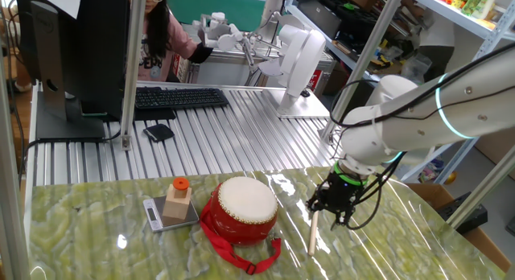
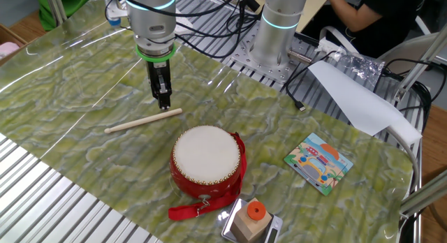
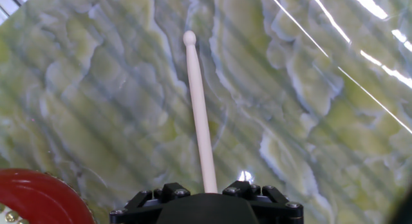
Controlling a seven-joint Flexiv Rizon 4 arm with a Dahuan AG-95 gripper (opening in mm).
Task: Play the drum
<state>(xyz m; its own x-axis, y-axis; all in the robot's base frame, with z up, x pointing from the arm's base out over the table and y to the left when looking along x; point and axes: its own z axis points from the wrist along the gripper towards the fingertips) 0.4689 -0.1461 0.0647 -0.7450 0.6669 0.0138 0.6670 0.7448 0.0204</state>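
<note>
Green marbled tabletop; end effector vertical over drumstick end; drum nearby.

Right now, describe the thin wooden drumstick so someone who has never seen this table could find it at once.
Start at the green marbled tabletop and find the round red drum with the cream skin top. Beside it, under the black two-finger gripper, the pale wooden drumstick lies flat. It is the only long, thin rod there, with a small rounded tip at one end.

drum | red barrel, cream skin up | upright on green marbled tabletop | strap trailing loose
</note>
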